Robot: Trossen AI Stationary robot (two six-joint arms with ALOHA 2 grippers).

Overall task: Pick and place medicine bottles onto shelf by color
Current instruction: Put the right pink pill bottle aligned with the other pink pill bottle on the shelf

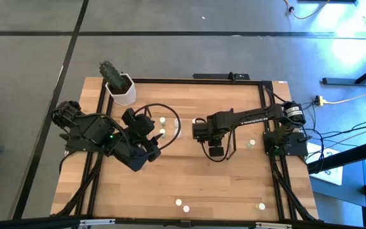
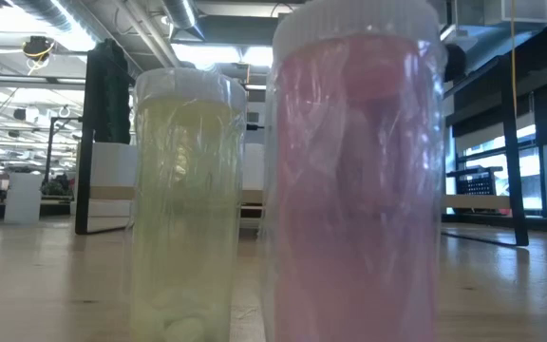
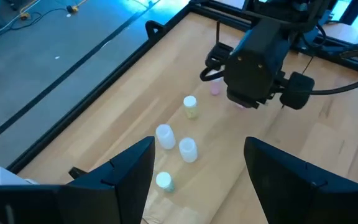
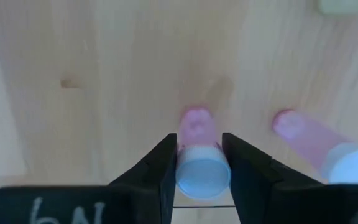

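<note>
While the right gripper (image 4: 199, 167) points down at the wooden table (image 4: 104, 68), its two fingers clamp a pink bottle (image 4: 199, 146) standing upright between them; another pink bottle (image 4: 319, 144) stands just beside.

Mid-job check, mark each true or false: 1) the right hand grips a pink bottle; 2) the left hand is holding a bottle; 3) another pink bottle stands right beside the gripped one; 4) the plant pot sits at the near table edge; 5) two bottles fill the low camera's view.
1) True: the right hand is shut on a pink bottle.
2) False: the left hand is open and empty.
3) True: a second pink bottle stands close beside it.
4) False: the white plant pot sits at the far left corner.
5) True: a yellowish bottle and a pink-tinted bottle.
</note>
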